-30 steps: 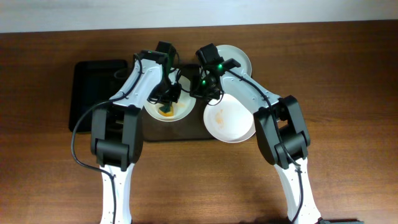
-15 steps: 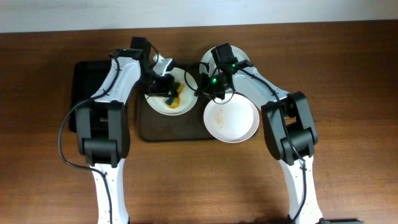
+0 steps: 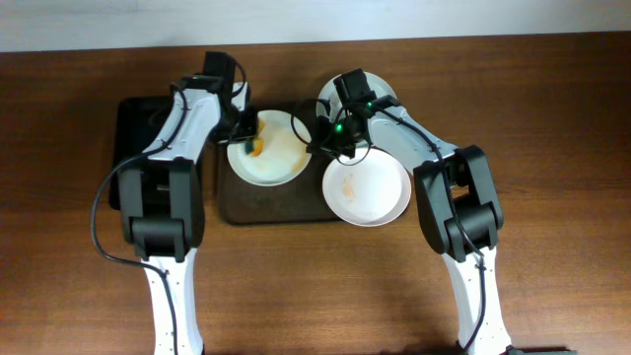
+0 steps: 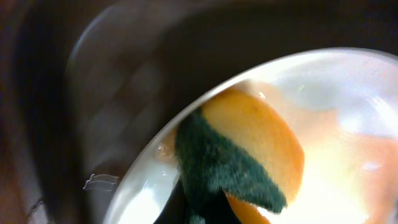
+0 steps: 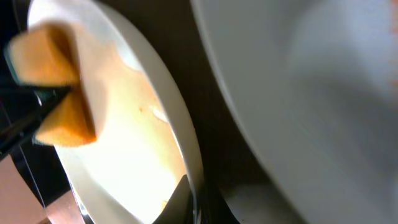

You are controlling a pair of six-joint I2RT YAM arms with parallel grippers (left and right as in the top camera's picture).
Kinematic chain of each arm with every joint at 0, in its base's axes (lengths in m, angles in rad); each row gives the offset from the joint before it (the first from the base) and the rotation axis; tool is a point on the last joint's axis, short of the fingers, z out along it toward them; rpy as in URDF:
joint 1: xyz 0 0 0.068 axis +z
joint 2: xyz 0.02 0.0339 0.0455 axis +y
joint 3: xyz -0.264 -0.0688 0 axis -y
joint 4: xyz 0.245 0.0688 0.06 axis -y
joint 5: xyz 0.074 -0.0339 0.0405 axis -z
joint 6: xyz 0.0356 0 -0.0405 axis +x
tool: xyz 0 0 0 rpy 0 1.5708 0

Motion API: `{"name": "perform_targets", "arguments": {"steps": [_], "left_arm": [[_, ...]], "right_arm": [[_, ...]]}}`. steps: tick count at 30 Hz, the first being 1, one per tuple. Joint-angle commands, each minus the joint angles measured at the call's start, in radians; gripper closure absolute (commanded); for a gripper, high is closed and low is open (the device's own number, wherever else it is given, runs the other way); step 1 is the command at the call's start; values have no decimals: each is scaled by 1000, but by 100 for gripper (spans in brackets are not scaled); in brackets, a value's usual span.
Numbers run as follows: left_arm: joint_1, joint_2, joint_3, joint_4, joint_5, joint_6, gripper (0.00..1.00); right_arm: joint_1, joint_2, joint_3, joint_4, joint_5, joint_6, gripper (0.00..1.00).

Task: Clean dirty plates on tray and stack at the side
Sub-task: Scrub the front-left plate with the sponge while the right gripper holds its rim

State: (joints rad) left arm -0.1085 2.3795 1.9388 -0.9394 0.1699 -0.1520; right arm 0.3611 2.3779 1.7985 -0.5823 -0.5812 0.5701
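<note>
Overhead, near to far:
- Near plate (image 3: 367, 189): front right, overhanging the front rim of the tray (image 3: 266, 205), faint orange smear left of centre. Nothing touches it.
- Left plate (image 3: 281, 158): on the tray's left half, with both grippers at it.
- Far plate (image 3: 386, 94): back right, mostly hidden under the right arm.
- Black tray (image 3: 133, 158): just left of the tray.

Arms: both reach forward and bend inward toward the left plate.
- Left gripper (image 3: 246, 133): over that plate's left rim, closed on a sponge (image 3: 257, 150).
- Right gripper (image 3: 328, 141): at the right rim of the same plate.

Left wrist only: the sponge has a green scouring face and an orange body. It is pressed just inside the plate's rim, with a pale orange film on the surface beside it. Its own fingers are not clearly seen.

Right wrist only: the plate's rim sits pinched between the fingers at the frame bottom. The sponge is folded, across the plate. A blurred white plate fills the right side; cannot tell which one.
</note>
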Motion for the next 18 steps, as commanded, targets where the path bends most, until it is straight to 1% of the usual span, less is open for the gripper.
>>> {"name": "perform_targets", "arguments": {"steps": [1, 3, 4, 6, 8, 9, 10, 12, 13, 15, 18], "left_arm": [[60, 53, -40, -152, -8, 117, 99], [59, 53, -40, -247, 80, 222, 99], [58, 53, -40, -282, 101, 253, 99], [56, 53, -40, -304, 158, 298, 99], [56, 53, -40, -301, 372, 454, 99], [58, 53, -40, -294, 424, 489, 99], [61, 53, -40, -275, 443, 490, 99], [80, 53, -36, -232, 532, 490, 99], [94, 53, -28, -220, 588, 490, 99], [133, 53, 11, -217, 654, 473, 99], [168, 53, 143, -256, 628, 426, 99]], "right_arm": [[0, 4, -7, -4, -13, -8, 96], [0, 4, -7, -4, -13, -8, 96], [0, 4, -7, -4, -13, -8, 96], [0, 4, -7, -4, -14, -8, 96], [0, 4, -7, -4, -14, -8, 96], [0, 4, -7, -4, -14, -9, 96], [0, 4, -7, -4, -14, -9, 96], [0, 4, -7, -5, -14, -9, 96], [0, 4, -7, -5, -13, -9, 96], [0, 4, -7, -5, -13, -9, 96], [0, 4, -7, -5, -13, -9, 96]]}}
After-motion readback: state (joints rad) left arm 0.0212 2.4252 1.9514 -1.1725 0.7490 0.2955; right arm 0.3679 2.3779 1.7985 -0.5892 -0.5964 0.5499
